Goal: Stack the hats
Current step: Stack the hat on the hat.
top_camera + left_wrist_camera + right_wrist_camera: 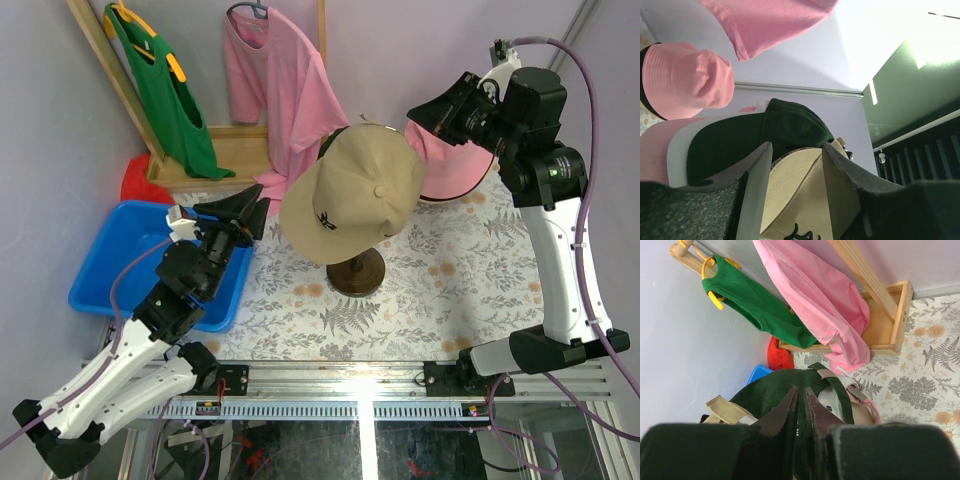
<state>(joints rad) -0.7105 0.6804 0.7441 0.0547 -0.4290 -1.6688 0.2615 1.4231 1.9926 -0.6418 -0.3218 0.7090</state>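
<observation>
Floral bench (480, 270) carries one stand (357, 272), tan cap (350, 190) on top. Overhead I see little beneath it; my left wrist view counts five hats: pink bucket hat (685, 80), pink cap (655, 155), white cap, dark green cap (795, 125), tan. Left end effector (797, 145) gapes empty; right end effector (801, 390) nearly closed, hold unclear.

White links (560, 260), black joints (545, 165), purple cables (590, 100), and a black left gripper (258, 212).

The desk (470, 260) wears a fern-and-flower cloth; a blue bin (110, 260) sits at its left edge; a round wooden stand base (357, 272) near the middle; a wooden rack frame (235, 150) and red cloth (140, 180) far left; a pink bucket hat (450, 165) far right.
</observation>
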